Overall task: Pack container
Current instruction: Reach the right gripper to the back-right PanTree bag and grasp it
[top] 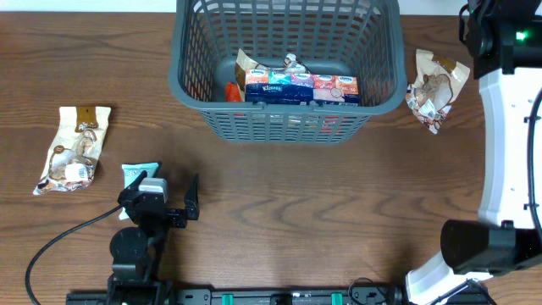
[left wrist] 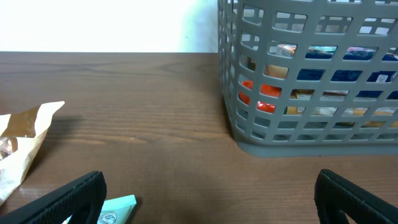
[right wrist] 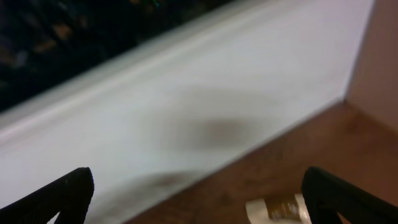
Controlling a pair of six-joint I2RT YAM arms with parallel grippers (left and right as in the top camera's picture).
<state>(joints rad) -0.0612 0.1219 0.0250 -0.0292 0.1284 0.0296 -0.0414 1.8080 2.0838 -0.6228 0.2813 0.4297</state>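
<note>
The dark grey slotted container stands at the table's far middle and holds a row of tissue packs, a snack bag and something red. It also shows in the left wrist view. My left gripper is open and empty near the front left, with a teal packet beside its left finger; the packet's corner shows in the left wrist view. A snack bag lies at the left. Another snack bag lies right of the container. My right gripper is open and empty above the far right edge.
The right arm's white links run along the table's right side. A black cable loops at the front left. The right wrist view shows a white wall and the top of a snack bag on the wood.
</note>
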